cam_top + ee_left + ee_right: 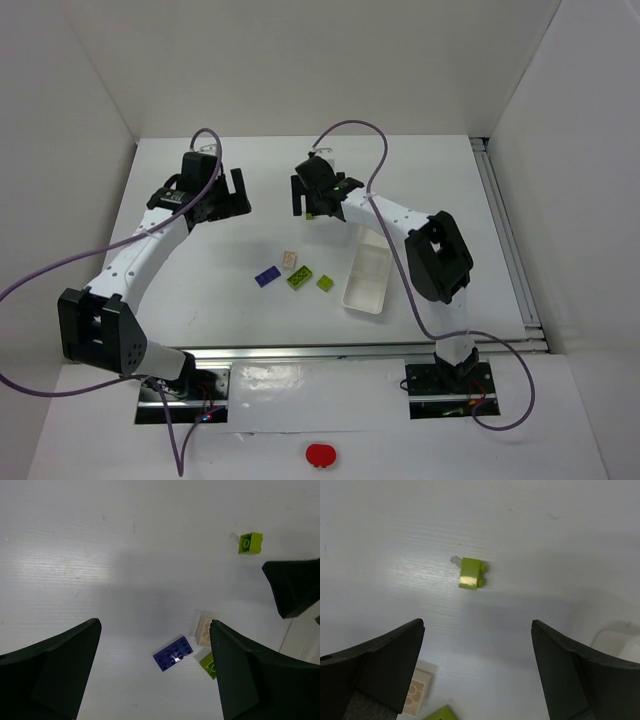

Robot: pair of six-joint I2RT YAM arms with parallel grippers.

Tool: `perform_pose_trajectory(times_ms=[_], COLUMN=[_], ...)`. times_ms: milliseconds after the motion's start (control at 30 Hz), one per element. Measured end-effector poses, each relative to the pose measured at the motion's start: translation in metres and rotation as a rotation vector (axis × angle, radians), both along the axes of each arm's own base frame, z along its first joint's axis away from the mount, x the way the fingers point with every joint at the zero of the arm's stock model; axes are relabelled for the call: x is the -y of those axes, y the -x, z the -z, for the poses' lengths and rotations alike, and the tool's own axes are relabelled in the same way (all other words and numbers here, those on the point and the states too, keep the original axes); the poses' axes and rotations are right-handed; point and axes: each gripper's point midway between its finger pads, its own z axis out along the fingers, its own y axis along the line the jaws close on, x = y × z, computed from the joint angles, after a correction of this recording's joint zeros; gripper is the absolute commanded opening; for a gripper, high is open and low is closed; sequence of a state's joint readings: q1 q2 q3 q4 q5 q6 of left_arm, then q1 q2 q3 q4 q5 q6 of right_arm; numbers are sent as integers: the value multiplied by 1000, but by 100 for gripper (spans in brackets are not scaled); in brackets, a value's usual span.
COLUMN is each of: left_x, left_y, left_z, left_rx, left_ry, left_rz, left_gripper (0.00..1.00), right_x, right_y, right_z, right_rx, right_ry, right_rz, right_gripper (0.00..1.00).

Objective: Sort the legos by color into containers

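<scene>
Nearest you, just right of centre in the top view, sits the white tray (363, 304). It is a long rectangle of smooth plastic with raised walls, set at a slight angle. Just left of it, four studded bricks lie loose on the matte white table (200, 290), all outside the tray. They are a small lime brick (326, 283), a larger lime brick (299, 278), a pale cream brick (291, 260) just beyond it, and a glossy dark blue-purple brick (267, 275) with two rows of four studs.

Farther up the frame, a lone lime brick (471, 573) lies tipped on its side. In your right wrist view its studs point to the frame's right, and a small clear scrap sits at its upper left corner. Your right gripper (477, 625) hangs over it with its dark, wedge-shaped fingers spread wide, nothing between them, and the brick clear of both. Up and left of centre in the top view, your left gripper (154, 625) is likewise spread wide and holds nothing.
</scene>
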State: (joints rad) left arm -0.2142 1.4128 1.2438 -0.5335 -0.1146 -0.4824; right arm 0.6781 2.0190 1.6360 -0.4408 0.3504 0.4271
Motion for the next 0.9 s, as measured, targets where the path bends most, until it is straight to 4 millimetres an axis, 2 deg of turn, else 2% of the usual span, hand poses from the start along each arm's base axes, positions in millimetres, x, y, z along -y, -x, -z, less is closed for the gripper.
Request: perform_pose_trajectory(times_ms=[133,200,233,300,433,600,633,667,833,900], left_x=[1,1,0,-1,-3,-4,-5,-5,-4,-4], left_y=[6,6,6,6,8,8,8,8,8,8], left_z=[6,6,6,7,8,8,8,8,8,8], left_rx=[-33,-35,-36,-40,-49,-51,-52,-52,-53,-53], left_ry=[4,2,3,5,6,11,12,12,15,16], left_rz=[10,11,11,11,6,5,4,5,8,9], left_gripper=[98,98,98,98,98,98,98,98,98,98], right_x=[-23,-32,-35,-41,-44,-39,-38,-37,-36,-36], right_y=[-22,-33,-37,-43,-51,-55,-55,-56,-56,-56], right_z=[14,24,29,43,66,71,71,70,70,71], right_rx=[8,5,3,-6,-28,-22,-20,-17,-15,-17], right_ry=[-24,-27,-27,-23,-3,18,20,22,17,15], right_rz=[-23,-27,-28,-27,-12,29,35,39,57,61], right_gripper=[93,88,83,78,75,62,53,49,40,29])
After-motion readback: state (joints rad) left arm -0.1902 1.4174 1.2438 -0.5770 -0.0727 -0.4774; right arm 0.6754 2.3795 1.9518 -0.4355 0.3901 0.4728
